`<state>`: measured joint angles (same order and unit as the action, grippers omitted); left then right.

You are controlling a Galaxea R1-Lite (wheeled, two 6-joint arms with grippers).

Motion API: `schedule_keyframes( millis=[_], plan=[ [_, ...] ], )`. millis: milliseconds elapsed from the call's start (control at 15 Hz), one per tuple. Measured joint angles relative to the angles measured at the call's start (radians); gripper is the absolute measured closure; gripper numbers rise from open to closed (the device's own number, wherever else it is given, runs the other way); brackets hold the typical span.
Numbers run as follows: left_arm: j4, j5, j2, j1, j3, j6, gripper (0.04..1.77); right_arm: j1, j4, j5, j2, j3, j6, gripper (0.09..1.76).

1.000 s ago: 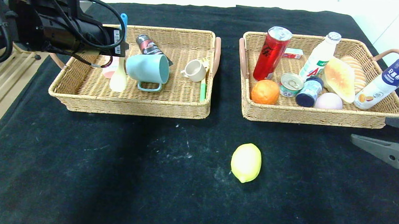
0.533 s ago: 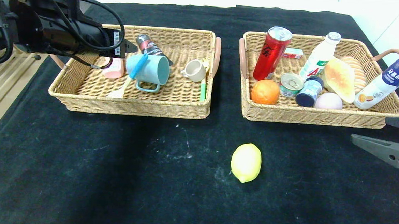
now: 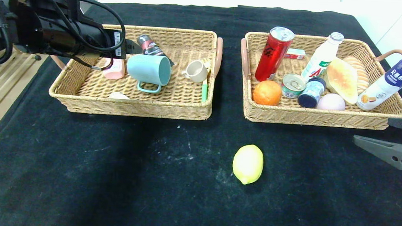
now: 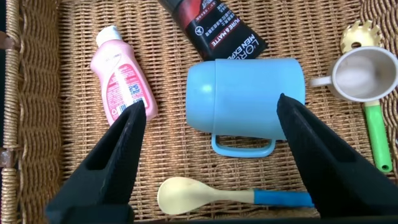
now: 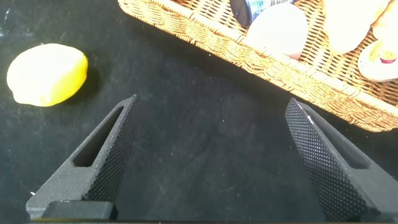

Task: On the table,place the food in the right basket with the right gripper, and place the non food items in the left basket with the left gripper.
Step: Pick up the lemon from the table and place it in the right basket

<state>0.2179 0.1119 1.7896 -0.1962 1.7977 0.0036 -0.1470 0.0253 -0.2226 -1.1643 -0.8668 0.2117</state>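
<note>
Lemon (image 3: pixel 248 163) on black cloth (yellow, oval), spoon (image 4: pixel 233 195) in left basket (image 3: pixel 136 104)

black-clothed table (image 3: pixel 80 175) — carrying two wicker baskets (image 3: pixel 136 104) (image 3: pixel 324 117) and, seemingly, a lemon (image 3: pixel 248 163).

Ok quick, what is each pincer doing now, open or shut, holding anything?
Left pincer: open, empty, over the left basket.
Right pincer: open, empty, above the table near the lemon.
</note>
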Motion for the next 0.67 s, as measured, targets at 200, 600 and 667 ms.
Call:
schedule_keyframes(
  millis=[200,600,667],
  plan=[
    [0.012,-0.044,-0.013,-0.001,-0.003,0.005,0.21,0.0,0.0,0.001,0.0,0.0,0.0,0.14],
    [0.022,-0.16,-0.092,-0.01,-0.079,0.02,0.15,0.0,0.0,0.002,-0.001,0.001,-0.004,0.14],
    [0.024,-0.18,-0.113,-0.018,-0.101,0.021,0.14,-0.001,0.0,0.003,-0.003,0.001,-0.005,0.14]
  ],
)
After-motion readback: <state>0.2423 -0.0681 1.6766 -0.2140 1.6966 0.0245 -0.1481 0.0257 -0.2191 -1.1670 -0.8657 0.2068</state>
